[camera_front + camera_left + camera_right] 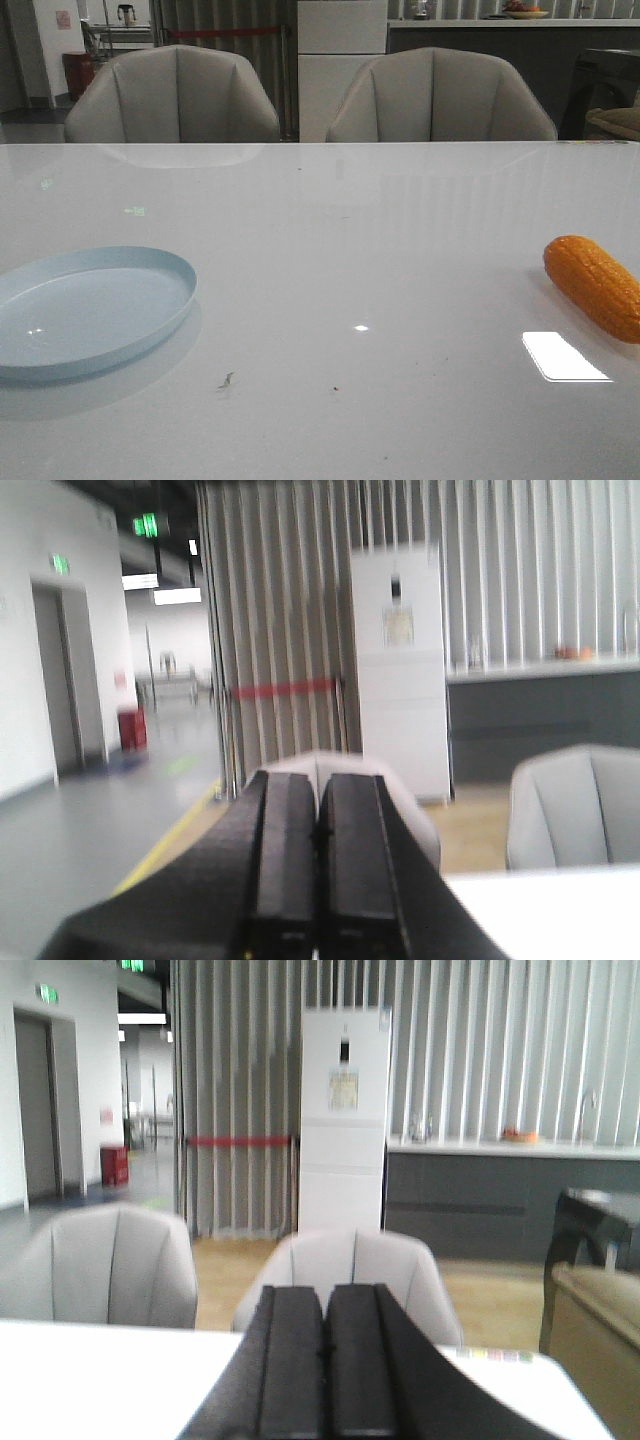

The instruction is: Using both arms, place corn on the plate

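The left gripper (318, 880) has its black fingers pressed together on nothing, aimed out over the room. The right gripper (325, 1370) matches it, fingers together, empty, facing two grey chairs (105, 1265). On the glossy white tabletop (330, 250), the orange, bumpy toy corn cob (595, 287) lies at the far right edge. The round pale blue plastic plate (85, 310) sits well apart at the left.

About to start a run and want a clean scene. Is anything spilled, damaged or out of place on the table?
Nothing serious. The plate sits flat and empty; the corn lies intact at the far right, partly cut off by the front view's edge. Only a few small dark specks mark the table near its front.
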Action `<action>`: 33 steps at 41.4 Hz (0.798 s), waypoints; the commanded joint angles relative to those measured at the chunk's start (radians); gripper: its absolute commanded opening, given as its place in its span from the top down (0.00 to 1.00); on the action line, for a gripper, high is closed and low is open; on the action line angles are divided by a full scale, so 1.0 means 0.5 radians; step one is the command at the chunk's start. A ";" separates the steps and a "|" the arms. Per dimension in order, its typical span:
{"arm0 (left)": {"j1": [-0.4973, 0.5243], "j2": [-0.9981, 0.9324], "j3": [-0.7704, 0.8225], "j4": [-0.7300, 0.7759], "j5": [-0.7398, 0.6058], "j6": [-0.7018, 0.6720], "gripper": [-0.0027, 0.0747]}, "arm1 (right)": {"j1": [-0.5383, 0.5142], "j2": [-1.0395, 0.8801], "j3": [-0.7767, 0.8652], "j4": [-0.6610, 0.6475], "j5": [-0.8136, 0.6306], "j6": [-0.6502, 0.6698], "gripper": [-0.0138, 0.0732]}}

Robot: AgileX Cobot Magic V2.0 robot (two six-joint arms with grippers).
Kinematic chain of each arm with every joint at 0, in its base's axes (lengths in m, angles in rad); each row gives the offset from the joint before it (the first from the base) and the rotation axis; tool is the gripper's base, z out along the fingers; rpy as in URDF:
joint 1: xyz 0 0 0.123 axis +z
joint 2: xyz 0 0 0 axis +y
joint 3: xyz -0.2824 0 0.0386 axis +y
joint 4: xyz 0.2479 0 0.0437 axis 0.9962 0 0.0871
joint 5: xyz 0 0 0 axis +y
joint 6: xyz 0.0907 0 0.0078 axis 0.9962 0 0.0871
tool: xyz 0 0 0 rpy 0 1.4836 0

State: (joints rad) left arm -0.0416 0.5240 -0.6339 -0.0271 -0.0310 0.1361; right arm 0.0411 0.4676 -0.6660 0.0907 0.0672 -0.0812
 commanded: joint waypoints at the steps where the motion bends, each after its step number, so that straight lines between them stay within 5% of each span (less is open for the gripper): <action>1: 0.005 0.182 -0.076 -0.003 -0.080 -0.007 0.84 | -0.010 0.244 -0.099 -0.014 -0.107 0.003 0.78; 25: 0.005 0.573 -0.076 -0.025 0.433 -0.007 0.83 | -0.010 0.825 -0.099 -0.013 0.203 0.003 0.77; 29: 0.005 0.608 -0.076 -0.025 0.453 -0.007 0.74 | -0.010 0.846 -0.099 -0.013 0.212 0.003 0.73; 33: 0.005 0.661 -0.076 -0.025 0.465 -0.007 0.57 | -0.010 0.871 -0.099 -0.013 0.238 0.003 0.58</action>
State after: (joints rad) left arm -0.0416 0.8395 -0.6339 -0.0289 0.2727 0.1361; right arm 0.0411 0.9016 -0.6782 0.0891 0.2506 -0.0812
